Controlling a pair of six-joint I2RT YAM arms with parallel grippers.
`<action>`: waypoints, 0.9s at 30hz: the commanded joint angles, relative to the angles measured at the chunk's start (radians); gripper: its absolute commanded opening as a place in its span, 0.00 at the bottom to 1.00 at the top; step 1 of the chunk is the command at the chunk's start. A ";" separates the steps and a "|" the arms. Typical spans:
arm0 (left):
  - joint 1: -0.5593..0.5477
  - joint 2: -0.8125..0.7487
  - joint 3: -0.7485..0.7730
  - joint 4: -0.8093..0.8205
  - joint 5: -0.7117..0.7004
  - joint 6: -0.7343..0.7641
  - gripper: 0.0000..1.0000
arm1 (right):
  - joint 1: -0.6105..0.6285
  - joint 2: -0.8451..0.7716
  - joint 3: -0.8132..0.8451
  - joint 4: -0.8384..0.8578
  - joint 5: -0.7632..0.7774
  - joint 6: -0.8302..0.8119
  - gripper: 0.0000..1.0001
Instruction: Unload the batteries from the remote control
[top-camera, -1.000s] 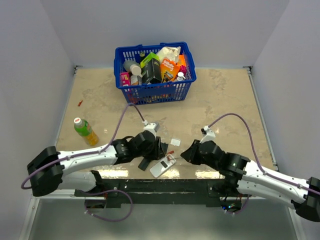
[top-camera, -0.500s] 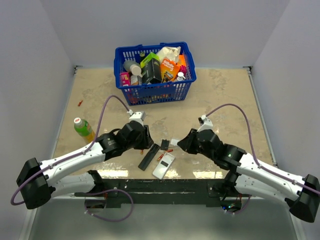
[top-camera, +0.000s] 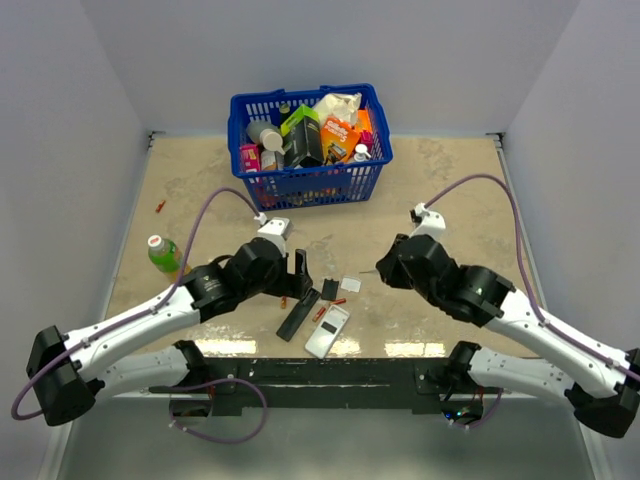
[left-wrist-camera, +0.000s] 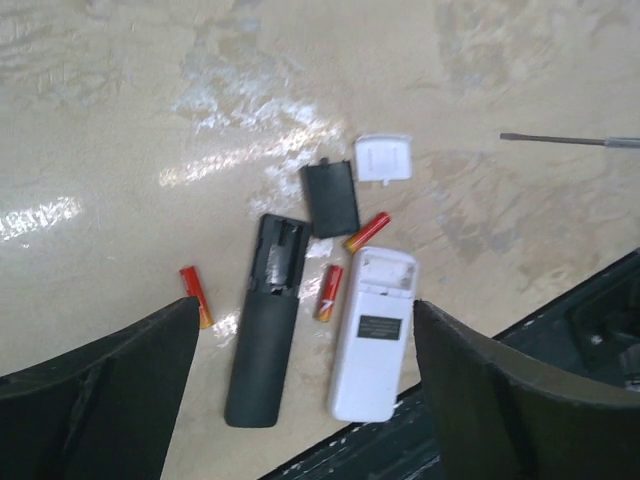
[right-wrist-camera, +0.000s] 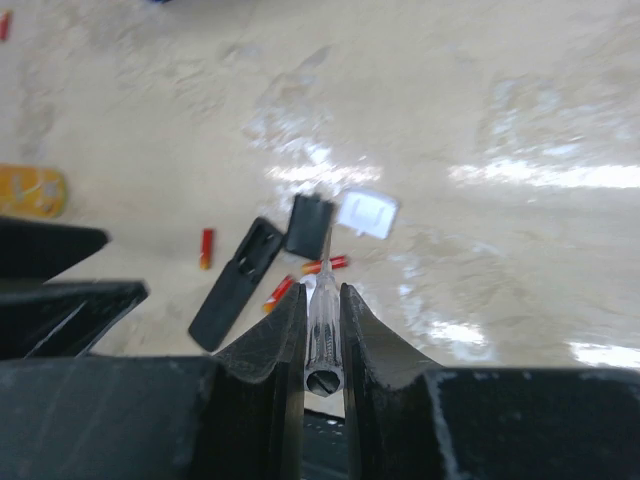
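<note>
A black remote control (left-wrist-camera: 265, 330) and a white one (left-wrist-camera: 372, 335) lie face down side by side, battery bays open. Three red batteries lie loose on the table: one left of the black remote (left-wrist-camera: 196, 296), one between the remotes (left-wrist-camera: 330, 292), one beside the black cover (left-wrist-camera: 368, 231). My left gripper (left-wrist-camera: 305, 312) hovers open above them, holding nothing. My right gripper (right-wrist-camera: 323, 300) is shut on a clear-handled screwdriver (right-wrist-camera: 324, 335), raised to the right of the remotes (top-camera: 298, 314).
A black cover plate (left-wrist-camera: 331, 198) and a white one (left-wrist-camera: 384, 158) lie just beyond the remotes. A blue basket (top-camera: 310, 185) of groceries stands at the back. A green bottle (top-camera: 160, 253) lies at the left. The black rail (top-camera: 320, 375) runs along the near edge.
My left gripper has let go of the white remote, drawn back from it and opened wide. My right arm has pulled back to the right with the screwdriver.
</note>
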 joint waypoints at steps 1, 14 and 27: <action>0.006 -0.074 0.084 0.009 -0.015 0.086 0.99 | -0.005 0.165 0.267 -0.389 0.288 0.037 0.00; 0.006 -0.180 0.245 -0.135 -0.065 0.049 1.00 | -0.008 0.472 0.194 -0.184 0.638 -0.057 0.09; 0.006 -0.271 0.215 -0.173 -0.091 -0.011 1.00 | -0.021 0.925 0.263 -0.216 0.462 0.015 0.09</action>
